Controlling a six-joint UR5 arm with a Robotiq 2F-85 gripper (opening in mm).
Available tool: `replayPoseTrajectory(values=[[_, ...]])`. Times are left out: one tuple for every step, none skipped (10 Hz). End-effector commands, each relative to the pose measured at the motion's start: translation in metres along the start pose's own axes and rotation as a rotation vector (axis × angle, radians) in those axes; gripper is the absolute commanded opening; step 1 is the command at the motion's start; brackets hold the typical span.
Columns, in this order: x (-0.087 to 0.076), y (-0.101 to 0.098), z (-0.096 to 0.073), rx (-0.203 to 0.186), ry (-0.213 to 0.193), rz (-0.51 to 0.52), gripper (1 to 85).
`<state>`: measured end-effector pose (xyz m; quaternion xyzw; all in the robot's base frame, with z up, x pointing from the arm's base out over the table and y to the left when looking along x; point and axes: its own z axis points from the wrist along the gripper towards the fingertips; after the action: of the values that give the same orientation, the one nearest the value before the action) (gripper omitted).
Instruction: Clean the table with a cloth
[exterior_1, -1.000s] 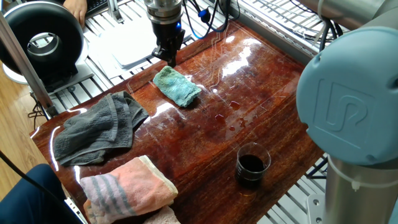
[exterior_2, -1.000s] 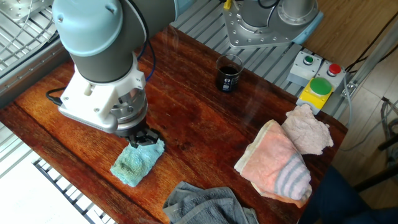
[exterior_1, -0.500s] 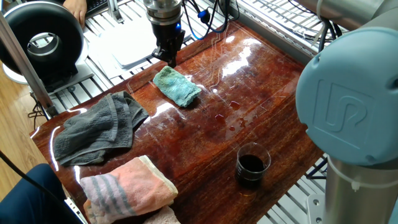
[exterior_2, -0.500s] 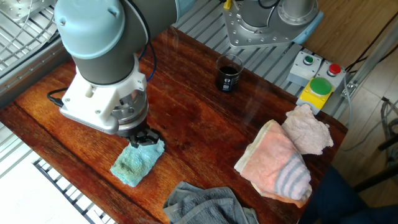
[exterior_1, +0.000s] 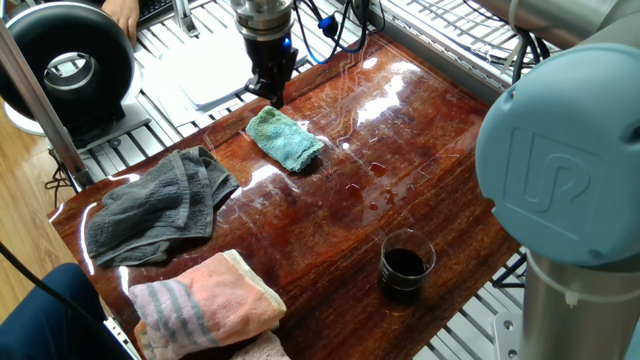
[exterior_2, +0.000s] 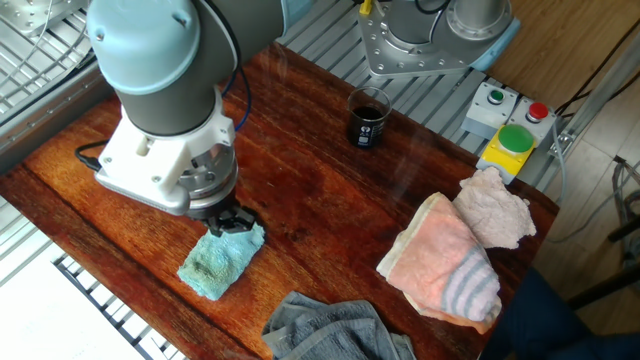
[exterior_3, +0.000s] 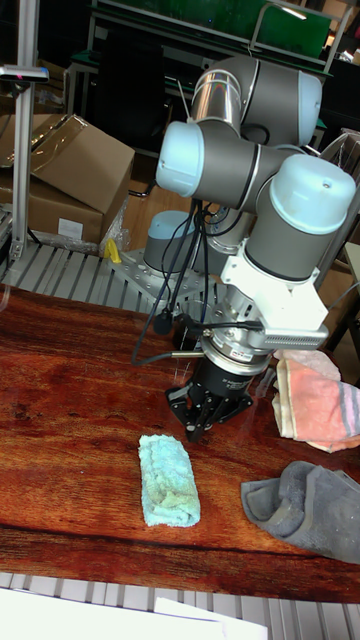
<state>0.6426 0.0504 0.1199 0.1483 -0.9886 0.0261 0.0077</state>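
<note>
The teal-green cloth (exterior_1: 286, 139) (exterior_2: 221, 262) (exterior_3: 168, 480) lies folded flat on the glossy reddish-brown table (exterior_1: 420, 130) (exterior_2: 320, 190) (exterior_3: 70, 400), near one long edge. My gripper (exterior_1: 276, 98) (exterior_2: 233, 224) (exterior_3: 194, 432) points straight down at the cloth's end, well above its corner. Its fingers come together to a point and look shut, with no cloth lifted between them. A few small wet spots (exterior_1: 375, 190) shine on the wood past the cloth.
A dark grey towel (exterior_1: 155, 205) (exterior_2: 330, 330) (exterior_3: 300, 505) and a pink striped towel (exterior_1: 205, 300) (exterior_2: 445, 265) (exterior_3: 320, 400) lie at one end. A glass of dark liquid (exterior_1: 405, 267) (exterior_2: 368, 118) stands near the arm's base. A white board (exterior_1: 215, 75) lies beyond the edge.
The arm shifted very slightly a second ago. The cloth and the gripper's fingers look the same throughout.
</note>
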Motion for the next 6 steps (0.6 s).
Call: replayPoseTrajectory(values=[[-0.005, 0.01, 0.023, -0.046, -0.063, 0.014, 1.3], [-0.005, 0.013, 0.051, -0.056, -0.105, 0.016, 1.3], [0.003, 0.016, 0.071, -0.043, -0.104, 0.011, 1.3], [0.013, 0.02, 0.085, -0.031, -0.086, 0.007, 1.3], [0.016, 0.024, 0.099, -0.028, -0.097, 0.007, 1.3], [0.02, 0.023, 0.109, -0.014, -0.094, 0.011, 1.3]])
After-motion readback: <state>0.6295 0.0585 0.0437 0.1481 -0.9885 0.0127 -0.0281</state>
